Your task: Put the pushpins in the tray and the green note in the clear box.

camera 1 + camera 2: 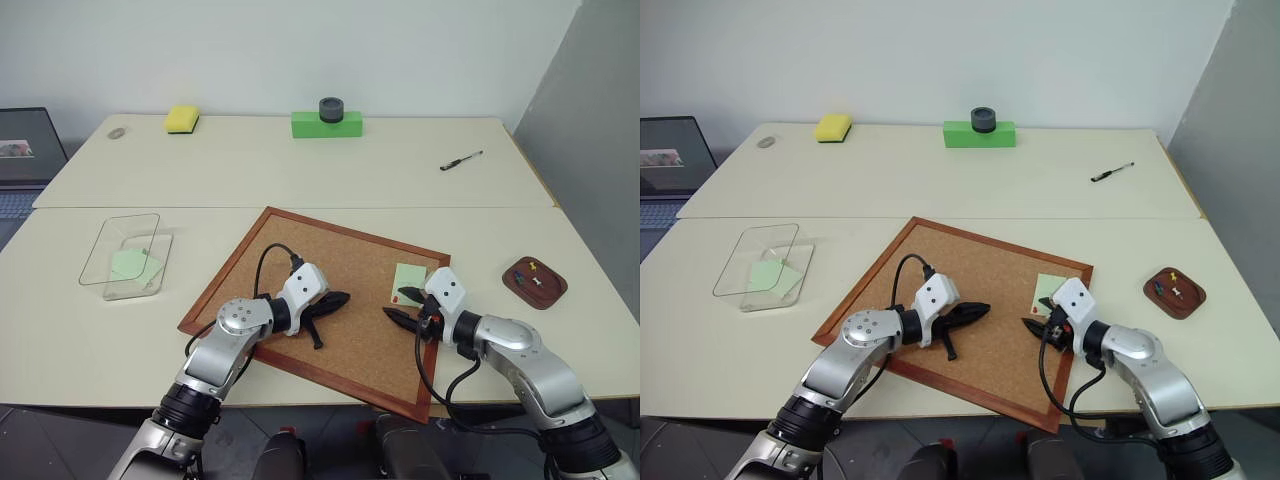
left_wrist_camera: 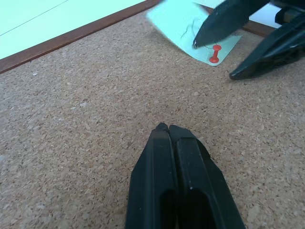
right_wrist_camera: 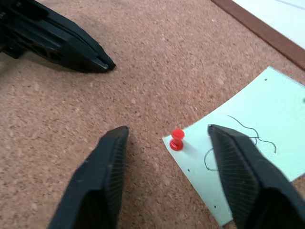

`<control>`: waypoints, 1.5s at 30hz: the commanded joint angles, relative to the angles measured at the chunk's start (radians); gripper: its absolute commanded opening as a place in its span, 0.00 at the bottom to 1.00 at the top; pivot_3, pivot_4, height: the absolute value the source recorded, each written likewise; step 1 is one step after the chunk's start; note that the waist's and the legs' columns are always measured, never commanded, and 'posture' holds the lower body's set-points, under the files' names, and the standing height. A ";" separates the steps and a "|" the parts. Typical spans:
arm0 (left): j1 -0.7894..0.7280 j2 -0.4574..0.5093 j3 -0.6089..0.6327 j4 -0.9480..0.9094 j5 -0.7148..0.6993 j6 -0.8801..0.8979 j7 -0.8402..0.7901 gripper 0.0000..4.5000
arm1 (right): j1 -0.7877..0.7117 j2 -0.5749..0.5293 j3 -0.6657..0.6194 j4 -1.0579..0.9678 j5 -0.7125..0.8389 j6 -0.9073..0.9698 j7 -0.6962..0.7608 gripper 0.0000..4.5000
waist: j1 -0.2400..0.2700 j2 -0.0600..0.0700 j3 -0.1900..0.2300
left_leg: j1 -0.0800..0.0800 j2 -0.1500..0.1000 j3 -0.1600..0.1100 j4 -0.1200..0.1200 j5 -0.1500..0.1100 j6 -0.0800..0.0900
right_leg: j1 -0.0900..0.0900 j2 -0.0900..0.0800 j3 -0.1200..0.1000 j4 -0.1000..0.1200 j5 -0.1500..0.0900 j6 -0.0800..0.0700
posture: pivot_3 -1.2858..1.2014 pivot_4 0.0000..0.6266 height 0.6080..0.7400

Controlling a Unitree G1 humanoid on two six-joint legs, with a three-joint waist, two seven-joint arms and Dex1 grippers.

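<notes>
right gripper (image 3: 167, 138) spread around a red pushpin (image 3: 177, 140) on the cork board (image 1: 340, 300)

the red pushpin stands in the near corner of a green note (image 3: 252, 133), pinning it to the cork board near the board's right edge; the right gripper's two fingers sit one on each side of the pin, apart from it, one over bare cork and one over the note. the left gripper (image 1: 340, 298) rests on the middle of the board with its fingers pressed together, holding nothing, tip pointing toward the note. the brown tray (image 1: 535, 283) lies on the table to the right of the board with blue and yellow pushpins (image 1: 530, 270) in it. the clear box (image 1: 125, 257) sits on the table well to the left and has another green slip (image 1: 135, 264) inside.
</notes>
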 commanded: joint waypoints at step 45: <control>-0.179 0.053 0.307 -0.146 -0.391 0.403 -0.089 0.51 | -0.263 -0.113 0.055 -0.056 -0.114 -0.164 0.216 0.00 | 0.005 -0.005 0.008 | -0.008 -0.001 -0.001 -0.001 0.000 0.000 | -0.005 -0.001 -0.002 -0.001 0.003 0.005 | 0.52 0.24 1.00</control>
